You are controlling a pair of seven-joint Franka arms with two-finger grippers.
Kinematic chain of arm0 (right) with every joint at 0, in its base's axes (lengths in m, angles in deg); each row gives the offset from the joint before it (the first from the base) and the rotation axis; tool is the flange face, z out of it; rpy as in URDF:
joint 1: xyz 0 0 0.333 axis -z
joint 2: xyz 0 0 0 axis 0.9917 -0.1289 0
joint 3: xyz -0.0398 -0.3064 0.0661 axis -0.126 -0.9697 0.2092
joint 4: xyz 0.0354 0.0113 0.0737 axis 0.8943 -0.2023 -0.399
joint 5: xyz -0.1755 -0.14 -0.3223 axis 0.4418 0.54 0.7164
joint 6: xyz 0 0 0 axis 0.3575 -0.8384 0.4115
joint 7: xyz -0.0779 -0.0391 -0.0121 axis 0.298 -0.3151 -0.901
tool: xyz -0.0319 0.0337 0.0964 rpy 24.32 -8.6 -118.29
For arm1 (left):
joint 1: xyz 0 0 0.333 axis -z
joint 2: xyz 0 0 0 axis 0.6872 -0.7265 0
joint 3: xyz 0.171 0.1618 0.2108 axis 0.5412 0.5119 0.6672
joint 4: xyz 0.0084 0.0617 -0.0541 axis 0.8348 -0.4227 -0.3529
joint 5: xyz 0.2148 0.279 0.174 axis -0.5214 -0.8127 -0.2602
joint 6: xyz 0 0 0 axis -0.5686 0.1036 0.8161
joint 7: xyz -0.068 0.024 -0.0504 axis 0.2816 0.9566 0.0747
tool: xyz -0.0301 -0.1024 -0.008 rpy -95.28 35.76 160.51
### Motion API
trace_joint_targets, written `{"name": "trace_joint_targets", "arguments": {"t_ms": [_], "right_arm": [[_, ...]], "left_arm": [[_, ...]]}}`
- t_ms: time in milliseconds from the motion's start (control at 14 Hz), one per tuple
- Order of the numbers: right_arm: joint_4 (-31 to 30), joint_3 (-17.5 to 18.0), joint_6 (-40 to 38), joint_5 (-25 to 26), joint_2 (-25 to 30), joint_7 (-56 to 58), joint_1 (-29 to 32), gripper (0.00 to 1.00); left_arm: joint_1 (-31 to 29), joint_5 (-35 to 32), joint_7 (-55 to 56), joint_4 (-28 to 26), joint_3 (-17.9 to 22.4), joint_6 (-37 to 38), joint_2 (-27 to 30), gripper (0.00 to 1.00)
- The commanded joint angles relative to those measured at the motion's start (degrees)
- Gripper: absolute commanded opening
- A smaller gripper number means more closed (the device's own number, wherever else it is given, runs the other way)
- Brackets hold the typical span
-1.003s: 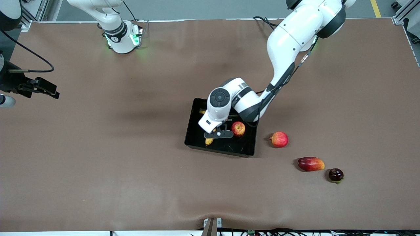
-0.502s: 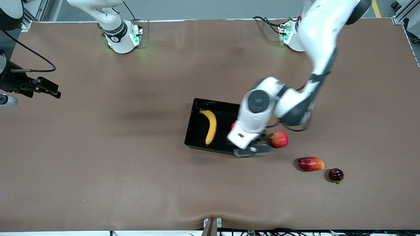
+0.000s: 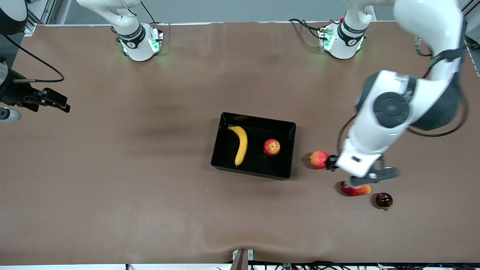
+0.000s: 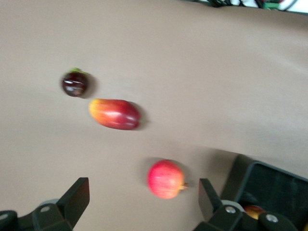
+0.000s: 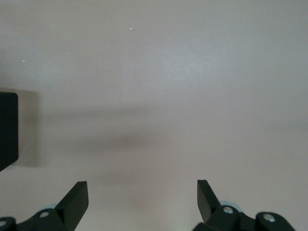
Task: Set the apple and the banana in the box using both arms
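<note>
While both arms' jaws gape empty, the banana point(image 3: 240, 144) lies crosswise in the box point(image 3: 288, 150), beside the apple point(image 3: 272, 147)

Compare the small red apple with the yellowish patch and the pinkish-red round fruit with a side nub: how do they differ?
The small red apple lies inside the shallow black plastic box, beside the curved yellow banana; the pinkish-red round fruit lies on the brown table outside it. The apple shows a yellowish stem dimple; the pinkish-red fruit has a small nub on its side. Both are round, reddish and similar in size.
</note>
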Motion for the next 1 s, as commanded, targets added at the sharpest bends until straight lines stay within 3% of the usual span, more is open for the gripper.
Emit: {"name": "trace_joint_targets", "arguments": {"t_ms": [0,358,645,932], "right_arm": [[0.70,-0.18,-0.64,-0.19,-0.14,-0.45,-0.37,1.00],[0.87,-0.18,-0.64,-0.19,-0.14,-0.54,-0.28,1.00],[0.96,-0.18,-0.73,-0.19,-0.14,-0.54,-0.37,1.00],[1.13,-0.10,-1.86,-0.19,0.30,-0.54,-0.45,1.00]], "left_arm": [[-2.15,-0.07,-3.89,-2.12,-0.16,2.51,5.31,1.00],[-5.06,3.95,-14.09,-3.51,0.19,9.99,13.21,1.00],[-4.62,12.74,-20.07,-11.51,5.72,9.99,23.94,1.00],[-4.37,16.88,-25.00,-22.22,9.15,9.90,34.40,1.00]]}}
